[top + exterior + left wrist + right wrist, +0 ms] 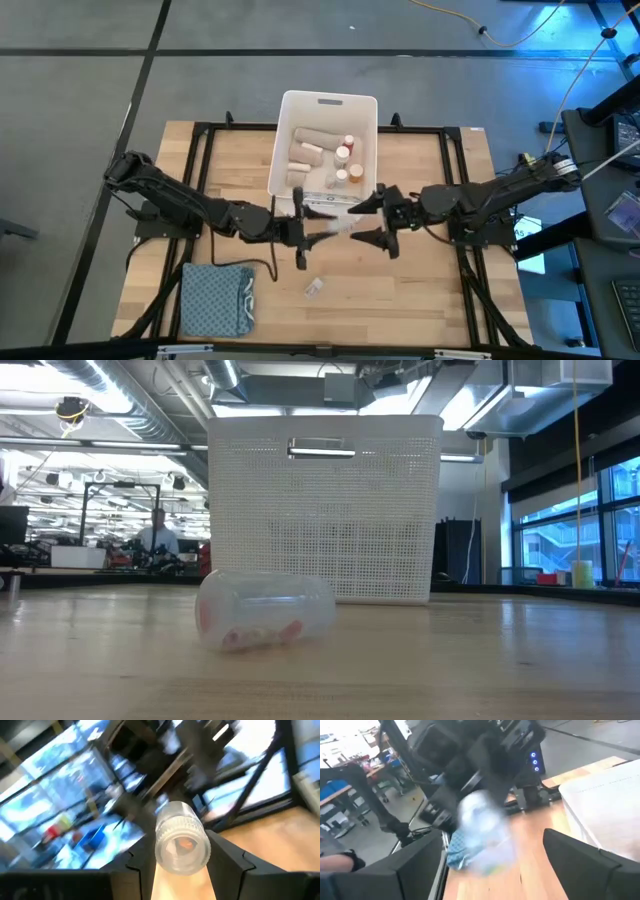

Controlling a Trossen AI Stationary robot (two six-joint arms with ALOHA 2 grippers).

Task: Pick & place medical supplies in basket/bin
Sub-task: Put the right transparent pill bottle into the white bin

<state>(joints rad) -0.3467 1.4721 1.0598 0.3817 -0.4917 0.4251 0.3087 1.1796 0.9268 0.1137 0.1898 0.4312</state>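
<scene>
A clear vial [335,226] hangs above the table's middle, in front of the white basket [283,150], with my left gripper [305,228] shut on it. My right gripper [368,220] faces it from the table's right. Its fingers stand wide open on either side of the vial's free end [480,827] and show no touch. The basket holds beige bandage rolls [305,152] and white-capped bottles [346,150]. A second clear vial [265,610] lies on its side on the table, nearer the front edge. My left gripper pinches the vial's sides [200,851] between its two fingers [227,857], near the ribbed end. The fingers come level from the table's left and lie along the vial. The vial sticks out past them toward the right gripper, clear of the table.
A folded blue-grey cloth [215,298] lies at the near left of the table. A black frame [205,150] runs around the wooden top. The basket's tall perforated wall [325,510] stands just behind the lying vial.
</scene>
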